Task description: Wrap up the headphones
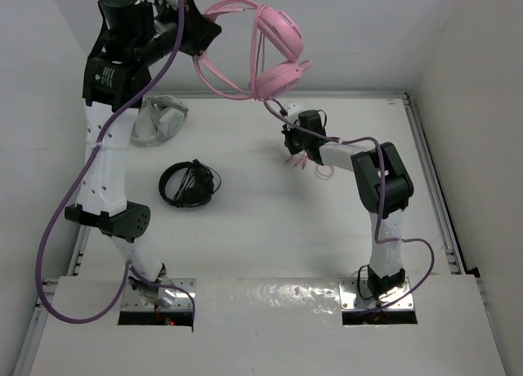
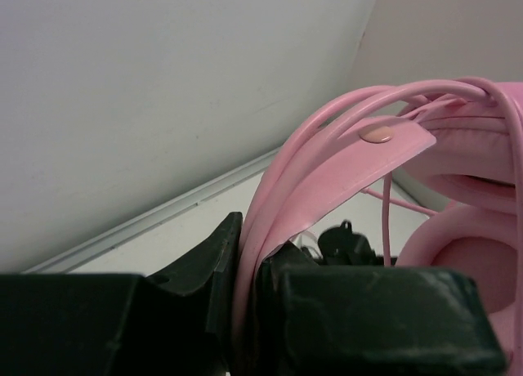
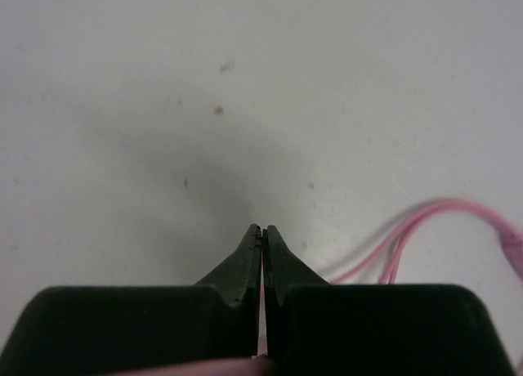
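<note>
Wrapping job in mid-air: my left gripper [image 2: 245, 253] is clamped tight on the thin band of the pink headphones [image 1: 278, 49] and holds them high above the table [image 1: 270, 237], earcups dangling. Low down, my right gripper [image 3: 262, 237] is pinched nearly closed, and the sliver of pink between its tips looks like the cable [image 3: 425, 217]. Loose loops lie on the table beside it. The risks, as I judge them: the thin cable slipping from so narrow a pinch, a hard tug dragging the band out of my left grip, or slack snagging on my right arm. The black headphones [image 1: 188, 182] lie well apart.
</note>
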Robot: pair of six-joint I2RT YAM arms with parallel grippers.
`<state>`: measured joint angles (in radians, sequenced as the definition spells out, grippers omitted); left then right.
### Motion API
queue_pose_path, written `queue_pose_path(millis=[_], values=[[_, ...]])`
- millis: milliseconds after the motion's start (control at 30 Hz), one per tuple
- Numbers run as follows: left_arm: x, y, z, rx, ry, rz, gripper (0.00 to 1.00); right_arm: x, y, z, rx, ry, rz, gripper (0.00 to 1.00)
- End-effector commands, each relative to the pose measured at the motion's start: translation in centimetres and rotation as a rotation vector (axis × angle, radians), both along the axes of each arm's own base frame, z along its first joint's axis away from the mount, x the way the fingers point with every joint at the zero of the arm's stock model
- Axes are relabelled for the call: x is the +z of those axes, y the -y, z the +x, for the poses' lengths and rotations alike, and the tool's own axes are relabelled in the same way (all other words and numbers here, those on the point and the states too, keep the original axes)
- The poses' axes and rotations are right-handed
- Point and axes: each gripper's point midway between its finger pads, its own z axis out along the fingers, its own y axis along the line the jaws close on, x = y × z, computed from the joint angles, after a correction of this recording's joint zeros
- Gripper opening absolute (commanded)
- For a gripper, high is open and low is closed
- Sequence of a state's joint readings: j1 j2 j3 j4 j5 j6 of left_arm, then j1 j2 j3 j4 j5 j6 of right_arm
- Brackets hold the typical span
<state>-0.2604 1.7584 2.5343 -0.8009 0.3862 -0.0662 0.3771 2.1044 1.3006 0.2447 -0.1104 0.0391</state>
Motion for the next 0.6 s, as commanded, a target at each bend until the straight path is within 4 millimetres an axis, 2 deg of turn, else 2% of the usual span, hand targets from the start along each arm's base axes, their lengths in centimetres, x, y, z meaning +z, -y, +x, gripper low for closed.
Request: queue_pose_path(millis=[0,33,67,100,167,200,233,267,300,367,400,467,500,567], values=[[8.0,-2.3,-1.1,0.079,0.206,-0.174,0.00,0.9,-0.7,-3.1,0.037,-0.001,-0.113,0.00],[8.2,-2.8,-0.4,0.098,0.198,-0.211,0.00,1.4,-1.4,-4.0,0.060,0.010,-0.143,0.00],[7.9,-3.2,0.5,0.115,0.184,-0.230,0.00,0.8,-1.9,-5.3,0.084,0.004,-0.191,0.00],[7.3,-4.4,1.8,0.146,0.165,-0.246,0.00,0.6,-4.1,-7.3,0.148,0.011,-0.225,0.00],[6.4,-6.2,4.2,0.193,0.141,-0.287,0.00,0.1,-5.1,-10.0,0.219,0.004,-0.272,0.00],[5.1,-6.7,5.7,0.225,0.116,-0.282,0.00,0.2,-6.6,-11.7,0.287,0.012,-0.276,0.00],[4.8,-7.5,6.5,0.263,0.137,-0.266,0.00,0.2,-7.3,-12.9,0.334,0.009,-0.265,0.00],[4.3,-8.9,7.6,0.344,0.149,-0.251,0.00,0.6,-7.4,-14.2,0.362,0.020,-0.270,0.00],[2.7,-9.8,8.9,0.398,0.135,-0.221,0.00,1.0,-8.2,-15.5,0.400,0.033,-0.275,0.00],[2.3,-12.5,10.7,0.545,0.212,-0.135,0.00,1.4,-8.3,-17.1,0.455,0.038,-0.310,0.00],[0.4,-13.5,12.1,0.605,0.201,-0.091,0.00,2.7,-8.9,-18.3,0.490,0.063,-0.323,0.00],[-0.4,-16.0,13.5,0.730,0.259,0.025,0.00,4.0,-9.1,-19.4,0.517,0.087,-0.349,0.00],[-2.7,-16.5,14.8,0.759,0.234,0.078,0.00,5.7,-9.9,-20.4,0.553,0.129,-0.349,0.00],[-3.9,-17.8,15.6,0.825,0.267,0.185,0.00,7.2,-10.0,-21.3,0.568,0.158,-0.347,0.00]])
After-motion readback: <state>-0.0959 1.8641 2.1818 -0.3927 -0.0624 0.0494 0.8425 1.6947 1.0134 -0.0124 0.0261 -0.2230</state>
